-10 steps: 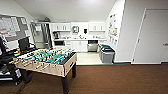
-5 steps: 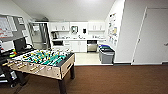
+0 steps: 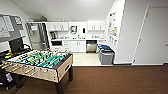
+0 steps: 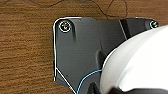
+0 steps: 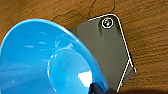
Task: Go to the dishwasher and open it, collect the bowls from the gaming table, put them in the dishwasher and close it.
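The dishwasher [image 3: 91,47], a stainless front under the counter, stands in the far kitchenette; its door is shut. The gaming table [image 3: 37,65] with its green field is close on my left. In the right wrist view a blue bowl [image 5: 50,62] hangs over the brown wood-look floor, with my right gripper [image 5: 96,88] shut on its rim. In the left wrist view a white bowl [image 4: 140,60] hangs over the same floor in my left gripper [image 4: 120,90].
A grey bin with a blue lid [image 3: 106,53] stands by the right wall before the kitchenette. White cabinets [image 3: 75,46] and a stainless-steel fridge [image 3: 37,36] line the back. A white door [image 3: 152,35] is on the right, a desk with a monitor [image 3: 16,45] on the left.
The whole head view has shifted slightly: the gaming table sits nearer the left edge and looks a little larger, so the camera has moved.
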Tool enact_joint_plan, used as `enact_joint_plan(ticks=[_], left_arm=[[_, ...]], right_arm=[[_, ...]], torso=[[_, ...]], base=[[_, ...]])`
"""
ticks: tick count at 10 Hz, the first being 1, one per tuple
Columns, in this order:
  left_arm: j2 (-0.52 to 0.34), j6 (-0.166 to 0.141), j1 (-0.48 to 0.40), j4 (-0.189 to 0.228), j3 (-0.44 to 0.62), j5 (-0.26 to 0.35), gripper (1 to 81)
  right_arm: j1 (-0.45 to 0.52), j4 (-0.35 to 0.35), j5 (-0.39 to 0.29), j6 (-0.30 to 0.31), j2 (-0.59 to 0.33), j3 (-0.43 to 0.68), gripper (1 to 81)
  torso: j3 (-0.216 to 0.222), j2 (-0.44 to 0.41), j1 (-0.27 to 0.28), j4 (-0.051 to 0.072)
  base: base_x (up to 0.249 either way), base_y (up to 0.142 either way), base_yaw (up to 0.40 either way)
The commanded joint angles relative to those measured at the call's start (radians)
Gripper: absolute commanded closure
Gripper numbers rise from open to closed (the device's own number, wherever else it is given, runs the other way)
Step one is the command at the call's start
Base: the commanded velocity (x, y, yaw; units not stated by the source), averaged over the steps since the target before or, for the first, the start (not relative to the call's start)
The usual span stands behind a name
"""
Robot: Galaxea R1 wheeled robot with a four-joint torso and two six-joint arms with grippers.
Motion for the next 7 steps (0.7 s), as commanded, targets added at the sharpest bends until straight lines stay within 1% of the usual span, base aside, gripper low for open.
enact_joint_plan(ticks=[1, 7], left_arm=[[-0.011, 0.005, -0.045, 0.01, -0.001, 0.046, 81.1], [-0.011, 0.005, -0.045, 0.01, -0.001, 0.047, 81.1]], right_arm=[[0.042, -0.012, -0.045, 0.0, -0.013, 0.003, 81.1], [0.037, -0.012, -0.042, 0.0, -0.013, 0.002, 81.1]], torso=[[0.0, 0.0, 0.0, 0.0], [0.0, 0.0, -0.001, 0.0]], base=[[0.146, 0.0, 0.0], [0.146, 0.0, 0.0]])
